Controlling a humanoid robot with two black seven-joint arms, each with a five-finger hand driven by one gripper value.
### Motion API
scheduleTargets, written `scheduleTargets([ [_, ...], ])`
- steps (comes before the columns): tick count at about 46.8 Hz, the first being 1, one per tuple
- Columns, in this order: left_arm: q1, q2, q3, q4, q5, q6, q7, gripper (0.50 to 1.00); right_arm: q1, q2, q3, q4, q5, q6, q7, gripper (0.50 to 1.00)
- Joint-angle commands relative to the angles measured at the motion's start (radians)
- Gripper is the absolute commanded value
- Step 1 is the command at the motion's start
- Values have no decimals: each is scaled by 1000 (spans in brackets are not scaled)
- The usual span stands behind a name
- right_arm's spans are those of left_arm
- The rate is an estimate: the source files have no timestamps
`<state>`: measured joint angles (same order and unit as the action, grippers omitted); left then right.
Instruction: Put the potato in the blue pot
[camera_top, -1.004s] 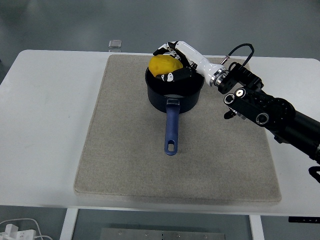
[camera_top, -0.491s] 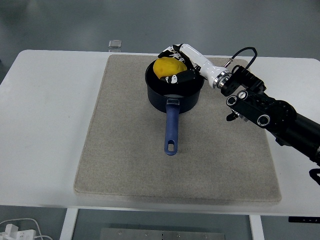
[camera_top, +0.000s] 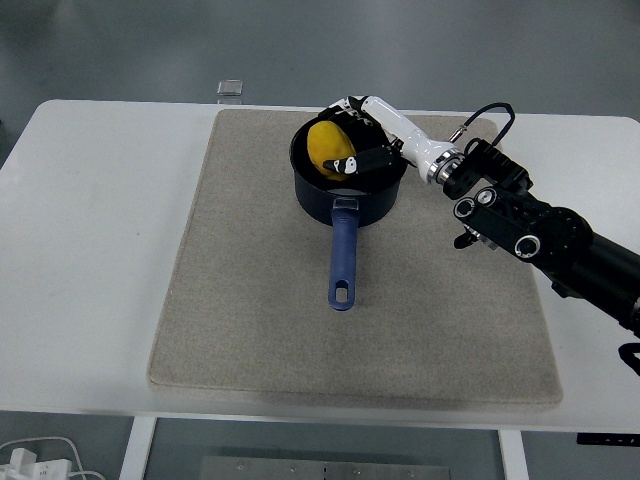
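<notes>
The yellow potato (camera_top: 326, 147) is in the mouth of the blue pot (camera_top: 372, 203), at my right hand's fingers. The pot stands at the back middle of the beige mat (camera_top: 250, 300), its blue handle (camera_top: 343, 258) pointing toward me. My right hand (camera_top: 352, 134) reaches into the pot from the right on a white wrist. Its fingers (camera_top: 347, 104) arch over the far rim and the thumb (camera_top: 358, 162) lies beside the potato. The hand looks loosened, with the potato just leaving its fingers, not yet at rest in the pot. The left arm is out of sight.
The mat covers most of the white table (camera_top: 90, 250). A small clear square object (camera_top: 230, 87) sits at the table's far edge, left of the pot. My black right forearm (camera_top: 545, 235) crosses the mat's right side.
The hand lowered the potato from above the rim into the pot. The potato has since dropped down and left, while the hand shifted slightly right and its fingers eased off.
</notes>
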<state>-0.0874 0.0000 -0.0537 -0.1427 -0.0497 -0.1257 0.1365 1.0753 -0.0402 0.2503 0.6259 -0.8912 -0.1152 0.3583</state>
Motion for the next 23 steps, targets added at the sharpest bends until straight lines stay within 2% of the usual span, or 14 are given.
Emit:
scheduleTargets([
  [1,0,0,0,0,1,0,0,999,0,0,3,0,0,0,1,854],
  [13,0,0,0,-2,1,0,0,999,2,-6,9,0,2,-1,1,860],
  [17,0,0,0,-2,1,0,0,999,3,-10,12,0,3,-1,1,895],
  [23,0,0,0,-2,1,0,0,999,2,-17,15,0,12,-3,1,897],
])
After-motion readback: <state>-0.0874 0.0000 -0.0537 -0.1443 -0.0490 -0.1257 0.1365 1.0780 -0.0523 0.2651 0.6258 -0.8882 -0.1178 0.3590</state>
